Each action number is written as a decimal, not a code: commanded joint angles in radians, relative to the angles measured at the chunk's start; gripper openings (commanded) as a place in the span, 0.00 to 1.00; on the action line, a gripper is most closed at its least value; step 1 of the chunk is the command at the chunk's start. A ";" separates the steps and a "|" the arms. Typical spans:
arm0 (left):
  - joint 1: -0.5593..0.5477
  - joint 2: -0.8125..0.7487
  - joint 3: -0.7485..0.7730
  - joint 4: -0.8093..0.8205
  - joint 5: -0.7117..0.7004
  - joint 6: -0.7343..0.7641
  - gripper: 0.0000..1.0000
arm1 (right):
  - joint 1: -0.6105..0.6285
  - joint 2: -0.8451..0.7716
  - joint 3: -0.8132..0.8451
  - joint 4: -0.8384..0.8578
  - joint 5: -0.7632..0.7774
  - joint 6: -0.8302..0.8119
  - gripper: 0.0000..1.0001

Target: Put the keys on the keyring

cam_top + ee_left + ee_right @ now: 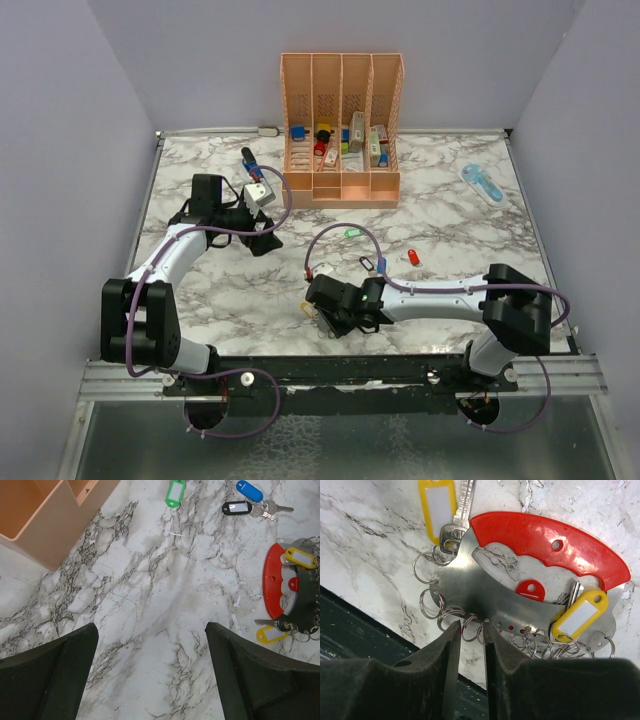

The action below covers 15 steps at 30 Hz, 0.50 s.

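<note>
The right end effector (470, 626), fingers nearly together, is poised to grip the ringed edge of the keyring (550, 545) at lower middle of the top view, seemingly to steady it. That arm lies low, folded inward. The left end effector (151, 627) hangs wide apart and empty at upper left, arm stretched forward. Loose keys (236, 507) lie between.

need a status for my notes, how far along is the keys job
Done: two yellow keys look hooked on the keyring. In hand: right claw is poised to grip its metal edge; left claw hangs open. Left: green key, blue key, black key and red key lie loose.
</note>
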 commanded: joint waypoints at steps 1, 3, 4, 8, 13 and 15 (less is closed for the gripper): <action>0.002 -0.019 0.029 -0.007 0.040 0.002 0.92 | 0.012 0.012 0.035 -0.023 0.033 0.006 0.25; 0.003 -0.019 0.032 -0.007 0.040 0.002 0.92 | 0.013 0.015 0.037 -0.023 0.034 0.005 0.25; 0.003 -0.017 0.031 -0.008 0.040 0.002 0.92 | 0.013 0.017 0.037 -0.024 0.035 0.005 0.24; 0.002 -0.018 0.033 -0.008 0.040 0.002 0.92 | 0.014 0.029 0.038 -0.037 0.045 0.008 0.19; 0.002 -0.018 0.030 -0.007 0.040 0.003 0.92 | 0.015 0.031 0.033 -0.041 0.049 0.001 0.16; 0.002 -0.017 0.032 -0.008 0.040 0.001 0.92 | 0.014 0.030 0.030 -0.042 0.053 -0.003 0.15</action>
